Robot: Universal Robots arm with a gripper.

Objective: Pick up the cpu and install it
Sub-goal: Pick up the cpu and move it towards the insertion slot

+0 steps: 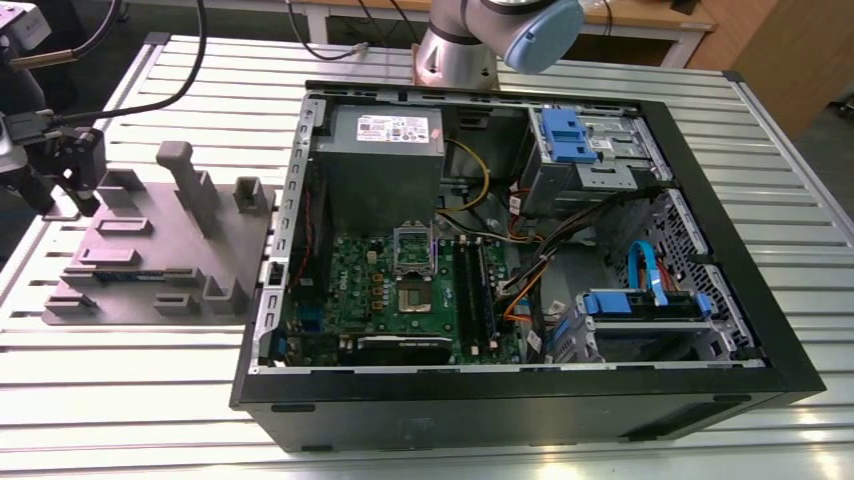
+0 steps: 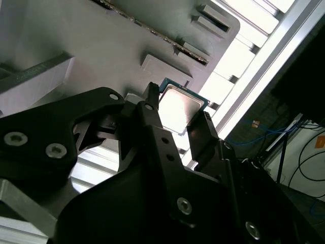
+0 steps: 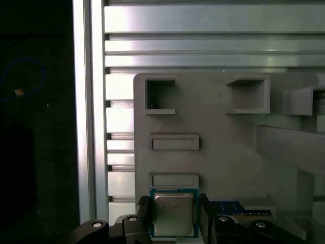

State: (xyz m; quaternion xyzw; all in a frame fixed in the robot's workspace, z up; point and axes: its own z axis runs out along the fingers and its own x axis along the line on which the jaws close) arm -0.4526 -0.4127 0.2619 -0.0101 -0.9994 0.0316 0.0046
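While the cpu (image 3: pixel 173 216) is held clear of the grey fixture (image 3: pixel 228 152) on the table (image 3: pixel 203 51), the gripper (image 3: pixel 173 200) straddles it closely; the gripper is clamped on it.

Legible text: "DELL" on the motherboard. Print is seen on the cpu (image 3: pixel 173 213) and on the power supply label (image 1: pixel 391 128); neither can be read.

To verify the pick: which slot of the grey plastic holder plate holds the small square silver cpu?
None; the cpu is between the black gripper's fingers; two shallow rectangular slots nearby are bare.
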